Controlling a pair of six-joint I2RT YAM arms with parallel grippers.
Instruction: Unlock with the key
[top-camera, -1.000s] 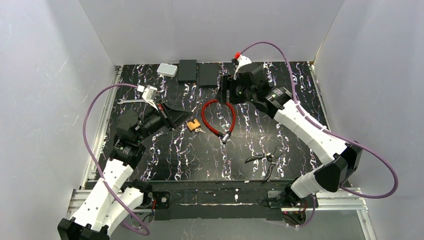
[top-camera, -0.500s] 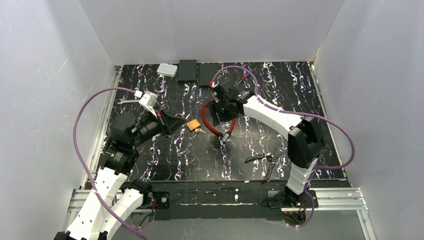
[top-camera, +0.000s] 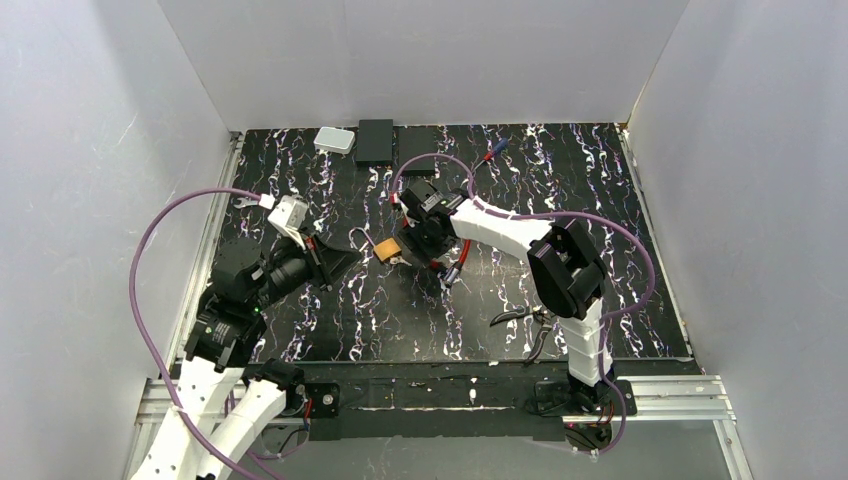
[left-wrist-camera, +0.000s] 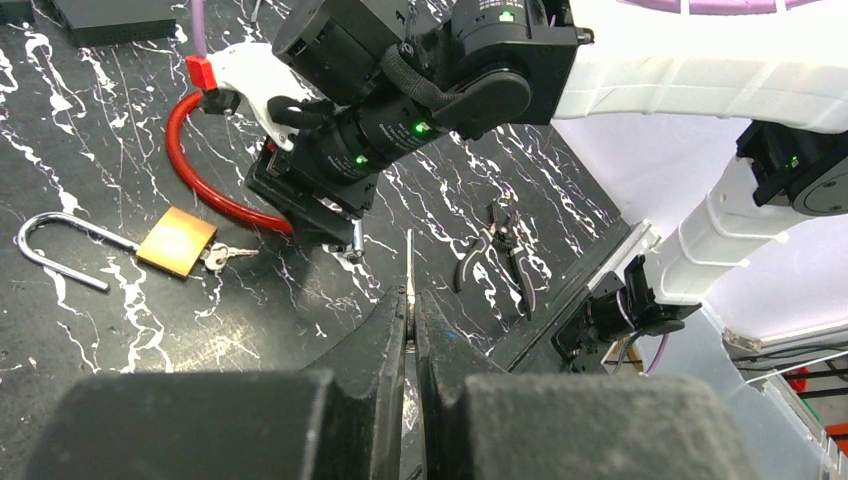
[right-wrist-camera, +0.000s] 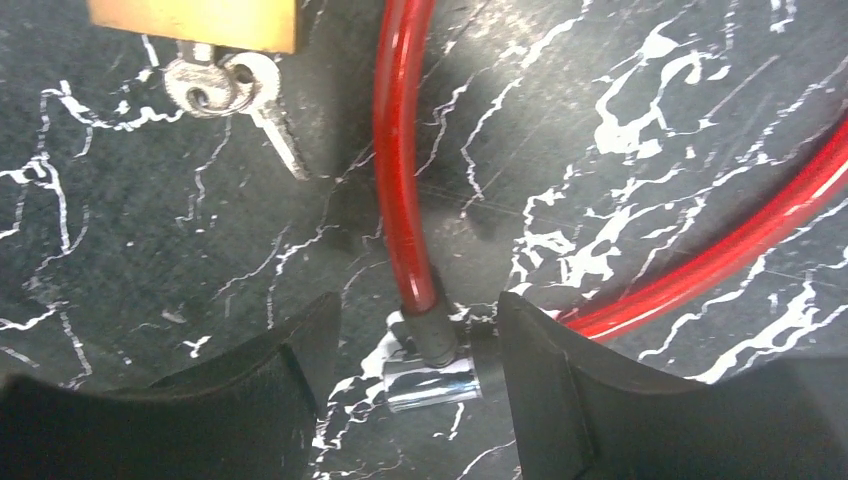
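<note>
The brass padlock lies flat on the marble table, its steel shackle swung open and the key in its base with a second key on the ring. The padlock lies just left of a red cable lock. My right gripper is open and low over the table. Its jaws stand on either side of the cable's chrome end piece, and the right finger is close against it. My left gripper is shut on a thin, key-like thing and hovers left of the padlock, pointing at it.
Black pliers lie at the near right. A white box and two black boxes sit along the back edge. A wrench lies at the far left, and a small red-and-blue item at the back.
My right arm swung from the back down onto the cable's end beside the padlock, its jaws narrowing. My left arm drew back a little toward the near left, still shut.
</note>
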